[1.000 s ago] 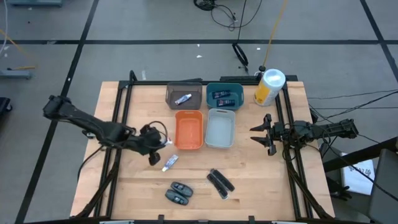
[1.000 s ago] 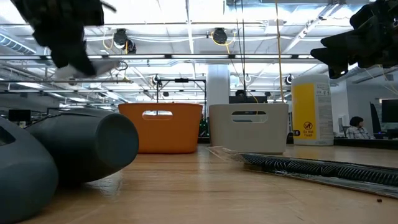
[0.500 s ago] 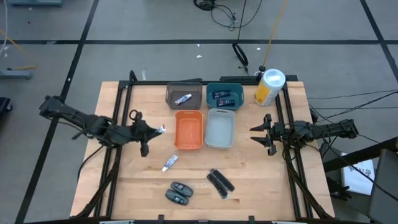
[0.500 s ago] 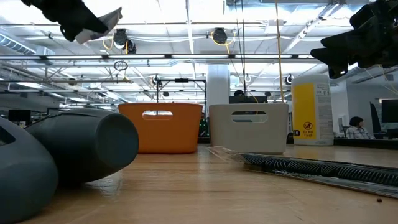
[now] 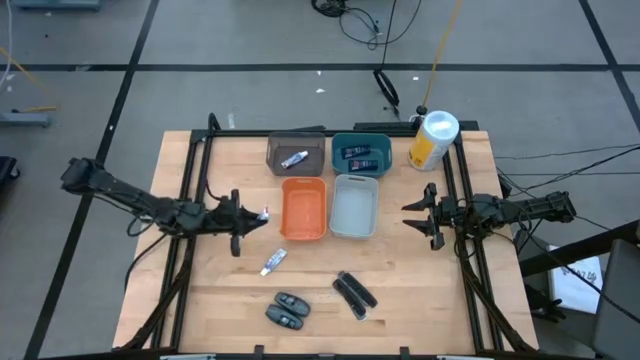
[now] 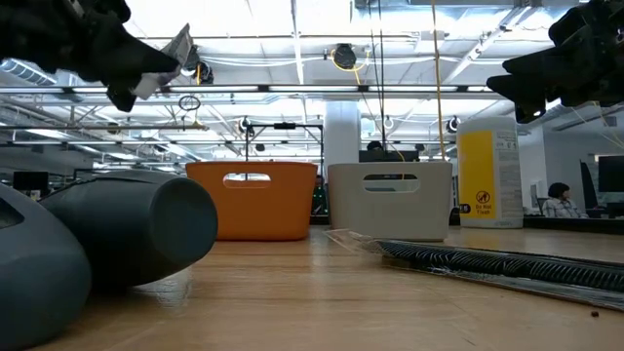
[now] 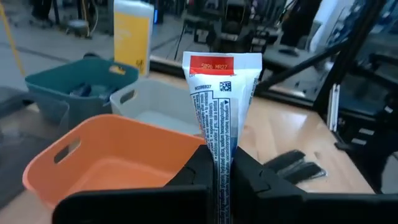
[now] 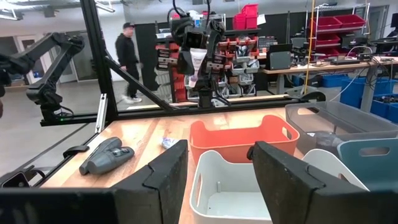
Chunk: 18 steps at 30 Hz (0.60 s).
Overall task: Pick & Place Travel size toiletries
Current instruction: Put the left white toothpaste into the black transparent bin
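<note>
My left gripper hovers over the table's left half, just left of the orange bin, shut on a silvery-white tube. The same tube shows high in the low view. A second silvery-white tube lies flat on the wood near it. Two dark grey ovals and two slim black bars lie near the front edge. My right gripper waits open at the right side, holding nothing. My left gripper pinches the tube's lower part between its two fingers; the cap end is hidden between them. The fingers lie level, pointing toward the table's right, along the tube. The tube is lifted clear, its crimped red-labelled end sticking out toward the orange bin.
A grey bin at the back holds one silvery-white tube and a teal bin holds dark blue tubes. A white bin stands right of the orange one. A yellow-and-white canister stands at the back right. A person walks in the room beyond.
My left gripper, shut on the tube throughout, has tipped from slanting down to level and has risen a little. The tube has swung up with it, rising and then sinking slightly, and now points toward the orange bin.
</note>
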Each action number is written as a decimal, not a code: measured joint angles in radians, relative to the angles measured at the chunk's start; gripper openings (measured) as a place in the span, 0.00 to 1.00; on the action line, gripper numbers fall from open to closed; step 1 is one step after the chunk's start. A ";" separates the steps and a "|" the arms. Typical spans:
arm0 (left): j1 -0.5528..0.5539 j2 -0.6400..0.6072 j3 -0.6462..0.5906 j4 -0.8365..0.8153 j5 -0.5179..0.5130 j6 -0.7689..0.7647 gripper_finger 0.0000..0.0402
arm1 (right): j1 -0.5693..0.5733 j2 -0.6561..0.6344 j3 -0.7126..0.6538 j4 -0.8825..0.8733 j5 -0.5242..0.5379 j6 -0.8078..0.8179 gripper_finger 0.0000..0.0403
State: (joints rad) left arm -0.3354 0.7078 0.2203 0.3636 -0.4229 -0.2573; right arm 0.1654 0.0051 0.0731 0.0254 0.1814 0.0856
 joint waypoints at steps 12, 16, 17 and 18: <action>0.200 0.000 -0.090 0.232 0.174 0.070 0.03 | 0.000 0.000 0.000 0.000 0.000 0.007 0.42; 0.294 -0.001 -0.090 0.241 0.248 0.080 0.02 | 0.000 0.000 0.000 0.000 0.000 0.007 0.42; 0.318 -0.002 -0.090 0.246 0.265 0.082 0.02 | 0.000 0.000 0.000 0.000 0.000 0.007 0.42; 0.342 -0.002 -0.090 0.249 0.283 0.086 0.03 | 0.000 0.000 0.000 0.000 0.000 0.007 0.42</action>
State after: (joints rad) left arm 0.0066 0.7063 0.1299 0.6127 -0.1400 -0.1708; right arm 0.1654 0.0051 0.0731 0.0254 0.1818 0.0925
